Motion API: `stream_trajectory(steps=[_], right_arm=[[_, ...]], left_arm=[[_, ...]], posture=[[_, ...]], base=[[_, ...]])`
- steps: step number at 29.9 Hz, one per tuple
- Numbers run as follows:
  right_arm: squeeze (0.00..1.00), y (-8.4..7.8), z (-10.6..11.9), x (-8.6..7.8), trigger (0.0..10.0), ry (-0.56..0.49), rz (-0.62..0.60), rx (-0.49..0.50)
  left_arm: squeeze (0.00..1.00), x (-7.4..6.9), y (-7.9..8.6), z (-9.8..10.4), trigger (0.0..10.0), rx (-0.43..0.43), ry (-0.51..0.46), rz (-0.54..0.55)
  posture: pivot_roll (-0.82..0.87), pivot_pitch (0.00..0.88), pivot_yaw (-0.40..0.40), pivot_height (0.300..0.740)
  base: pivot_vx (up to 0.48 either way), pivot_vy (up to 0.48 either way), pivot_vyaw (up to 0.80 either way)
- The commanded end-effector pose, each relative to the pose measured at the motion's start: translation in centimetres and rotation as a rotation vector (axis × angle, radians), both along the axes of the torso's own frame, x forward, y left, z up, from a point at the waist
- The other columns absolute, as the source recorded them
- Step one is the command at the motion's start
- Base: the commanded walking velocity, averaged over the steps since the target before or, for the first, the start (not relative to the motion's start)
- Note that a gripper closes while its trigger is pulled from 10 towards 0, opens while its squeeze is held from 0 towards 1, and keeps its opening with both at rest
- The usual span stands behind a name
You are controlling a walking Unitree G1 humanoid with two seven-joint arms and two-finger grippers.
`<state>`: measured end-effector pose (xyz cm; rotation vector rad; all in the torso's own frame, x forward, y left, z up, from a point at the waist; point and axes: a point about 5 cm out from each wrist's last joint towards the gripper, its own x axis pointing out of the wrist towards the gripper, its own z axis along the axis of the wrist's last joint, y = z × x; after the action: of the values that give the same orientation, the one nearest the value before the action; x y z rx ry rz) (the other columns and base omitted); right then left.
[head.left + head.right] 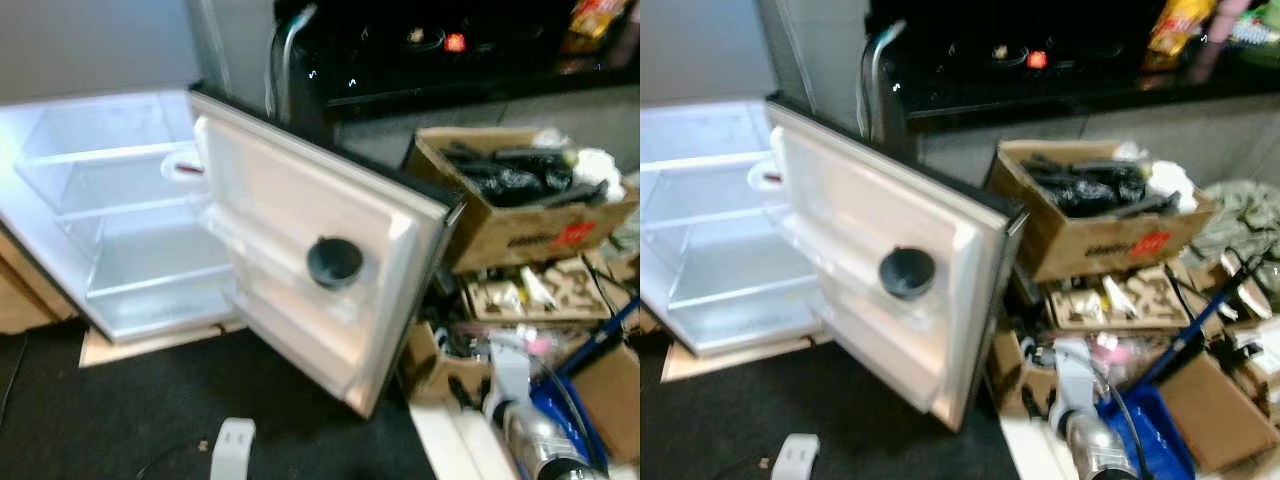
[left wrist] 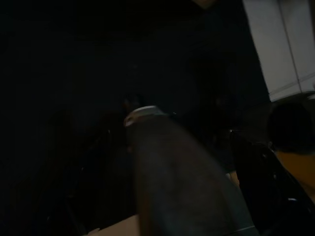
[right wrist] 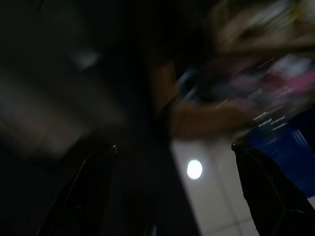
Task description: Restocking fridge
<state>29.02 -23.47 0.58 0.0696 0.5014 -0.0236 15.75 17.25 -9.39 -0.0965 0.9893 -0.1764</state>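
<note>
**Small fridge stands open beside a heap of clutter**

A small white fridge (image 1: pixel 120 230) sits low on the floor with its door (image 1: pixel 300 250) swung wide open toward the camera. Its lit interior shows clear shelves (image 1: pixel 110 155) with little resting on them. On the inner side of the door, a dark round cup-shaped object (image 1: pixel 334 262) sits in the door shelf, roughly at mid-height. A small white rounded item with a red mark (image 1: pixel 183 168) shows near the door's hinge edge at the top shelf; what it is cannot be told.

To the right of the door, a brown cardboard box (image 1: pixel 520 215) holds black bagged or wrapped items (image 1: pixel 510 175). Below it lie flat cardboard pieces (image 1: pixel 520 290) and mixed clutter, with a blue plastic bin (image 1: pixel 1145 430) nearest the robot. A silver arm segment (image 1: pixel 540 445) of the right arm shows at the lower right, above that clutter. A small white part of the left arm shows above the dark floor (image 1: pixel 150 400) in front of the fridge.

Behind, a black appliance (image 1: pixel 430 50) with a red light (image 1: pixel 455 42) stands on a dark counter.

Both wrist views are very dark and blurred. The left wrist view shows a dark rounded shape (image 2: pixel 182 182); whether either pincer is apart or together cannot be told.
</note>
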Motion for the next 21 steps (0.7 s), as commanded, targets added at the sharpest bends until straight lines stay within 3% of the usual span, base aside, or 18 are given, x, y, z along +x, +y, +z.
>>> stream_trajectory(steps=[1, 11, 12, 18, 19, 20, 21], right_arm=[[0.0, -0.2, 1.1, 0.9, 10.0, -0.064, -0.033, 0.029], [0.0, -1.2, 5.6, 4.2, 10.0, -0.251, -0.108, 0.102], [0.0, -0.9, 7.5, 5.4, 0.0, -0.335, -0.115, 0.179], [0.0, -0.1, 10.0, 7.0, 0.0, -0.435, -0.091, 0.24], [0.0, 0.2, 10.5, 7.3, 0.4, -0.454, -0.08, 0.246], [0.0, 0.6, 10.9, 7.6, 4.3, -0.468, -0.065, 0.254], [0.0, 0.9, 11.2, 7.8, 6.4, -0.477, -0.046, 0.258]], left_arm=[[0.0, -0.8, 0.0, -0.3, 10.0, -0.005, 0.032, 0.011], [0.0, -0.9, -0.1, -0.4, 10.0, -0.01, 0.035, 0.012], [0.0, -1.0, -0.2, -0.4, 10.0, -0.011, 0.036, 0.012], [0.0, -1.0, -0.2, -0.4, 10.0, -0.017, 0.032, 0.013], [0.0, -1.0, -0.2, -0.4, 10.0, -0.018, 0.031, 0.013], [0.0, -1.0, -0.2, -0.4, 10.0, -0.019, 0.03, 0.013], [0.0, -1.0, -0.2, -0.4, 10.0, -0.019, 0.029, 0.013]], posture=[[-0.06, 0.076, -0.042, 0.74], [-0.05, 0.079, -0.043, 0.74], [-0.06, 0.08, -0.042, 0.74], [-0.05, 0.084, -0.043, 0.74], [-0.05, 0.084, -0.044, 0.74], [-0.05, 0.084, -0.044, 0.74], [-0.05, 0.084, -0.044, 0.74]], base=[[0.0, 0.0, 0.0], [0.0, 0.0, 0.0], [0.0, 0.0, 0.0], [0.0, 0.0, 0.0], [0.0, 0.0, 0.0], [0.0, 0.0, 0.0], [0.0, 0.0, 0.0]])
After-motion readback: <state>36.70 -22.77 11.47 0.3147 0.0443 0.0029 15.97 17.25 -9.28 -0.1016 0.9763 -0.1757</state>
